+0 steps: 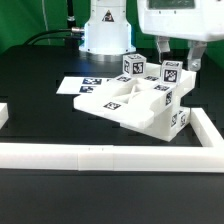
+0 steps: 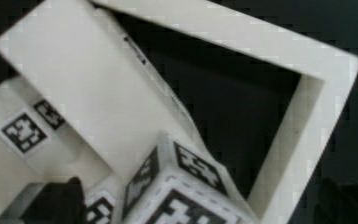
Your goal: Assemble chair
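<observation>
The chair [image 1: 135, 108] is a partly joined group of chunky white parts with black-and-white tags in the middle of the black table. Two tagged posts stand up from it, one [image 1: 133, 68] toward the back and one [image 1: 170, 72] on the exterior view's right. My gripper [image 1: 178, 58] hangs just above the right post with its fingers [image 1: 197, 58] spread wider than the post, open and holding nothing. The wrist view shows a white open frame panel [image 2: 318, 110] and a tagged block [image 2: 185, 190] close under the camera. The fingertips are not clear there.
The marker board [image 1: 82, 86] lies flat behind the chair on the exterior view's left. A long white border rail [image 1: 100, 155] runs along the front and turns up the right side [image 1: 208, 128]. The robot base [image 1: 105, 30] stands at the back.
</observation>
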